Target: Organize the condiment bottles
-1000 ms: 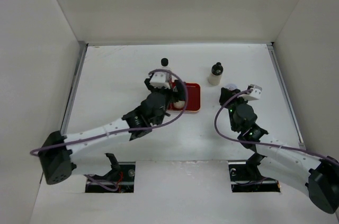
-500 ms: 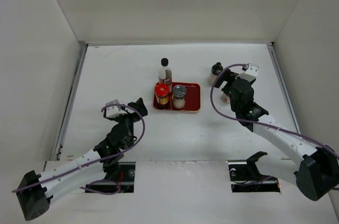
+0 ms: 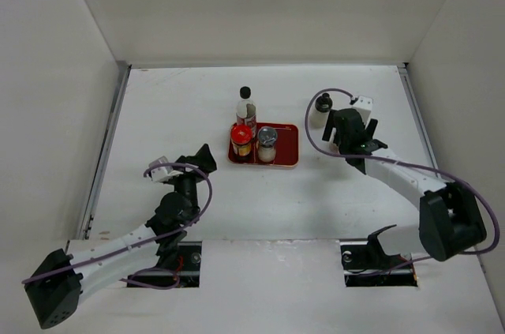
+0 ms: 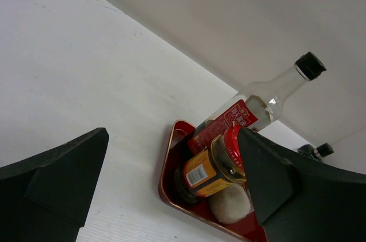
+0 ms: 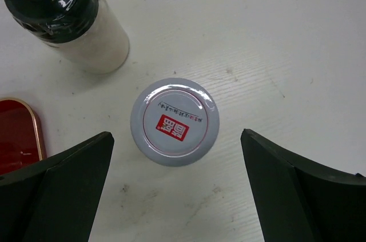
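Note:
A red-capped jar [image 3: 241,141] and a grey-capped shaker [image 3: 267,144] stand in the red tray [image 3: 288,148]. The slim black-capped bottle [image 3: 245,106] stands in the tray's back left corner. The squat whitish bottle [image 3: 320,110] is on the table to the right. My right gripper [image 3: 341,135] hovers open, looking straight down on a second grey-capped shaker [image 5: 174,121], which stands between the spread fingers [image 5: 63,185] untouched. My left gripper [image 3: 201,160] is open well above the table, left of the tray, facing the jar [image 4: 214,167] and the slim bottle [image 4: 251,110].
White walls close the table on three sides, with a metal rail [image 3: 110,133] along the left edge. A corner of the tray [image 5: 16,133] and the squat bottle [image 5: 71,19] lie close to the left of the right gripper.
The left arm has drawn back from the tray to the near left, jaws wider. The right gripper has opened and shifted back over the grey-capped shaker beside the squat bottle.

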`<action>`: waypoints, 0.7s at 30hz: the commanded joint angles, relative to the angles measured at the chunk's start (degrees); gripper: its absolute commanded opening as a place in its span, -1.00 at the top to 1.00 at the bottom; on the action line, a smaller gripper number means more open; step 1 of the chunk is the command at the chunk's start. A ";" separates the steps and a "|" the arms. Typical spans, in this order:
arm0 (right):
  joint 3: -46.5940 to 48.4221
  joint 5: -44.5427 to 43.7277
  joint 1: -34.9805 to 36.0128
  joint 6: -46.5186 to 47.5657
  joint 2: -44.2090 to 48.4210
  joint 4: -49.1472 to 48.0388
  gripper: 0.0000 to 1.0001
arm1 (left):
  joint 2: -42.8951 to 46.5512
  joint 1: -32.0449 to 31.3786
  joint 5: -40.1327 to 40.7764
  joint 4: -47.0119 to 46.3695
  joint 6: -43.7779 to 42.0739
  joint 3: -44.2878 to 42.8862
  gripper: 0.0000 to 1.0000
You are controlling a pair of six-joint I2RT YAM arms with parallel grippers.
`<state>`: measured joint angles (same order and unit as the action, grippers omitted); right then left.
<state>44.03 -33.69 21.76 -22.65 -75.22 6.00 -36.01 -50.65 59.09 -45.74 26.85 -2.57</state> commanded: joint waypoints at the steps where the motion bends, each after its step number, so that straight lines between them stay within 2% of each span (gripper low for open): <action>1: 3.95 1.35 -0.53 0.33 -2.99 -1.24 -1.00 | -1.86 0.43 -0.82 -6.38 0.75 2.92 -1.00; 6: 5.01 1.70 -2.46 0.42 -7.21 -4.50 -1.00 | -4.86 0.16 -1.78 -6.56 0.83 1.69 -1.00; 8: 5.10 2.14 -3.08 0.33 -7.83 -5.55 -0.90 | -5.12 0.07 -2.49 -6.91 0.83 1.60 -1.00; 9: 4.84 2.31 -3.34 0.59 -8.01 -6.52 -0.82 | -5.21 0.25 -2.66 -7.08 0.75 1.60 -1.00; 10: 4.58 2.58 -3.61 0.68 -8.10 -7.75 -0.60 | -5.21 0.51 -2.58 -7.09 0.75 1.69 -1.00; 12: 3.61 2.93 -3.35 1.12 -7.31 -10.03 -0.29 | -4.95 0.69 -2.31 -7.09 0.66 1.95 -1.00; 15: 1.94 2.32 -1.69 3.31 -3.72 -13.82 -0.02 | -5.03 1.39 -2.23 -7.09 0.66 2.04 -1.00; 18: 3.25 1.00 3.41 4.81 0.50 -14.18 0.01 | -5.47 1.74 -2.23 -7.35 0.92 2.30 -1.00; 21: 6.32 2.22 7.10 4.55 0.96 -14.52 0.01 | -6.96 2.18 -2.40 -7.96 0.92 2.04 -1.00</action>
<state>45.23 -31.27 25.80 -19.16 -77.71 0.62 -42.00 -49.08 57.36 -50.43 27.09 -2.57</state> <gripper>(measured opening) 0.705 0.997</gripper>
